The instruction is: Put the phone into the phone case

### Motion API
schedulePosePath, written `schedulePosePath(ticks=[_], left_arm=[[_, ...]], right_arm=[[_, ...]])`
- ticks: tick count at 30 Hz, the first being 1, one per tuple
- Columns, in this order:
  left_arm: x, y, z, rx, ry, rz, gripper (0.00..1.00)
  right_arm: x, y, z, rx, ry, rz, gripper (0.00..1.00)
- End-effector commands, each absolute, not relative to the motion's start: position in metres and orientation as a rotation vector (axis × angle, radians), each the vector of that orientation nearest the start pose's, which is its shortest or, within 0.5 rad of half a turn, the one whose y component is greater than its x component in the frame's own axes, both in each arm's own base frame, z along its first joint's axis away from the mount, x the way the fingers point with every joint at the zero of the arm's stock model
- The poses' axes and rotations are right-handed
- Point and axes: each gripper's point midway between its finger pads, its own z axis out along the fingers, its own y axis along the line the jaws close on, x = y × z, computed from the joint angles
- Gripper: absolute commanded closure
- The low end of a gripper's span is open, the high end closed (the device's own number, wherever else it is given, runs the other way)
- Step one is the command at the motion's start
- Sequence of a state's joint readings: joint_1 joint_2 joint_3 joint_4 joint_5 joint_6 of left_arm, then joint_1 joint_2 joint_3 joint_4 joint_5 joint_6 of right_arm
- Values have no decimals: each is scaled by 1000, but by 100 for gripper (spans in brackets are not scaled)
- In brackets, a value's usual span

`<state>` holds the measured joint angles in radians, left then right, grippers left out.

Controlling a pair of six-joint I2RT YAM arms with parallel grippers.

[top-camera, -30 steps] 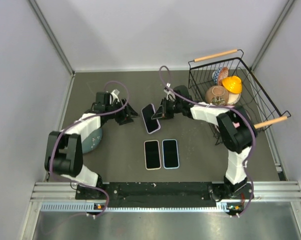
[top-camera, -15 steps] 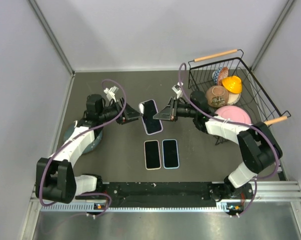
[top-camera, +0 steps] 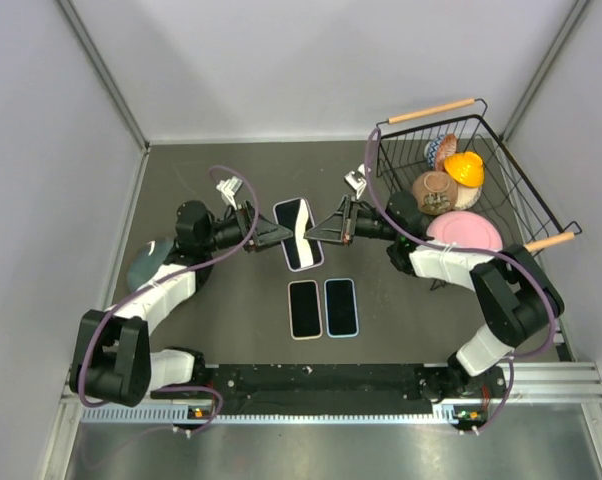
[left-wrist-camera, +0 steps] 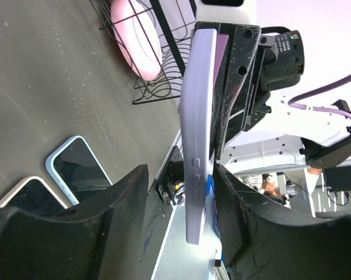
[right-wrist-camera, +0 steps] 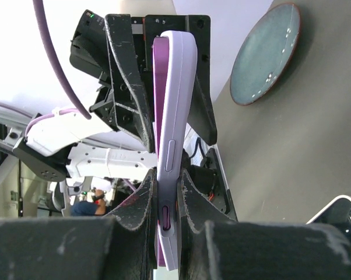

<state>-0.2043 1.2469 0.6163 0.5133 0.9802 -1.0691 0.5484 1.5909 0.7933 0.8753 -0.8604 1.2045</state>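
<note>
A lilac phone case [top-camera: 299, 232] with a dark-screened phone in it hangs in the air between my two grippers. My right gripper [top-camera: 317, 230] is shut on its right edge. In the right wrist view [right-wrist-camera: 167, 175] the jaws pinch the case [right-wrist-camera: 176, 105], and a purple phone edge [right-wrist-camera: 160, 76] shows along the case's open side. My left gripper [top-camera: 277, 235] is open at the case's left edge. In the left wrist view [left-wrist-camera: 180, 170] the case [left-wrist-camera: 197, 116] stands between the spread jaws, with a gap on one side.
Two more phones [top-camera: 304, 308] [top-camera: 341, 306] lie side by side on the table below. A teal plate [top-camera: 151, 265] sits under my left arm. A wire basket [top-camera: 516, 195] with bowls and a pink plate [top-camera: 466, 230] stands at the right.
The right gripper has lifted the cased phone off the table and turned it flatter towards the camera. The left gripper has moved in to its left edge.
</note>
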Motion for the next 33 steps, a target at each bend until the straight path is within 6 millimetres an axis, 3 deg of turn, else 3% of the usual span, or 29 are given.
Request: schedulePosePath(ticks=[1,3,6,7,8,11,14,17,21,25,33], left_arm=[[265,-234,248,114,1891,-1732,47],[266,-235,249,114,1887,-1729,49],[266,-238,250,125,1886,-1734,61],[266,-239,251,131,1888,-1738,73],[265,-240,252,138,1885,-1742,79],[264,-240,254,150,1883,-1750,100],[262,-241,258,162,1869,-1766,100],[261,-240,263,168,1843,-1780,100],[259,-241,263,173,1835,-1786,100],[259,-241,263,174,1820,-1800,100],[255,-240,261,173,1813,-1811,100]], right_arm=[[247,346,267,-350,1757,1979,99],[245,348,264,-349,1766,1983,97],[243,348,259,-347,1790,1975,90],[242,348,258,-344,1798,1973,86],[242,347,257,-345,1801,1966,77],[236,343,256,-366,1817,1942,63],[226,338,252,-395,1838,1911,45],[214,330,239,-400,1870,1901,37],[199,321,225,-387,1896,1908,39],[197,318,228,-378,1876,1907,42],[203,318,239,-336,1830,1909,61]])
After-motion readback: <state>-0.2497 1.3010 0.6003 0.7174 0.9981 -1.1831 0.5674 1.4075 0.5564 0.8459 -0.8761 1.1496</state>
